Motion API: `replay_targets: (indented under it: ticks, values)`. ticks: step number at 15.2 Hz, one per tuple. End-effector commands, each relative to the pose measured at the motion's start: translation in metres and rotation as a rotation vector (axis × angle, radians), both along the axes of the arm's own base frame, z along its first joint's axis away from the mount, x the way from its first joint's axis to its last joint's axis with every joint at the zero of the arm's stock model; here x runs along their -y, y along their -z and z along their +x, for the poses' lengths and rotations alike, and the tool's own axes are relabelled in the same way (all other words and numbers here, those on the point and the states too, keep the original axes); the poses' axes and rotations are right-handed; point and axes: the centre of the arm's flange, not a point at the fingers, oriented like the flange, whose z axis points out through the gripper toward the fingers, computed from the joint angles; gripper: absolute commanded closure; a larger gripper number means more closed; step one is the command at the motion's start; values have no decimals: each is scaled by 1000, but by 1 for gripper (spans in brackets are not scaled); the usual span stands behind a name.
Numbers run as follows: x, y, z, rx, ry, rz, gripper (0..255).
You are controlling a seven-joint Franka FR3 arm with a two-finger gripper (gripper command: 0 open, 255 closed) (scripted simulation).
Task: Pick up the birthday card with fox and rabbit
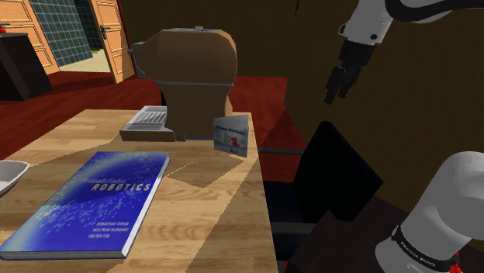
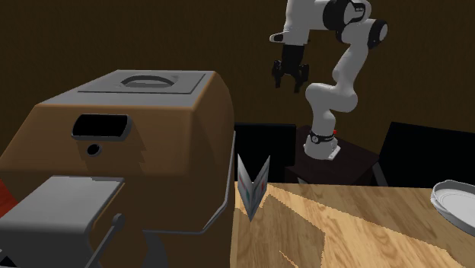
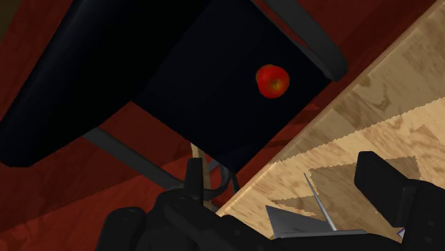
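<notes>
1. Gripper state. The gripper (image 1: 337,84) hangs high in the air, past the table's edge and above the black chair (image 1: 341,174). Its 2 fingers (image 3: 399,192) stand wide apart and hold nothing.

2. Target position. The birthday card (image 1: 232,134) stands upright on the wooden table (image 1: 209,209). It is folded, with its 2 leaves spread in a V. It sits near the table edge that faces the chair, just beside the brown appliance (image 1: 194,70) and well apart from the blue book (image 1: 85,205).

3. Governing relation. From the gripper, the card lies below and toward the shoulder view's left, and the 2 are well apart. In the wrist view the card's top edges appear between the fingers, untouched, so the hand points roughly toward the card.

4. Axis. The fold line runs vertically and each leaf is thin. The coming move probably calls for a descent over the top edge, with the finger line set across the leaves rather than along them.

5. Caution. The appliance limits clearance on 1 side. The card looks light and may tip if 1 finger touches it first.
</notes>
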Motion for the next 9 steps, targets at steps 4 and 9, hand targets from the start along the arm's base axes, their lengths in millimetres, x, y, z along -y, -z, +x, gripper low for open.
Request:
replay_targets:
  ticks: [4, 9]
  values:
    - [-14, 14, 35, 2, -51, -12, 0]
    - [-40, 38, 91, 4, -136, -33, 0]
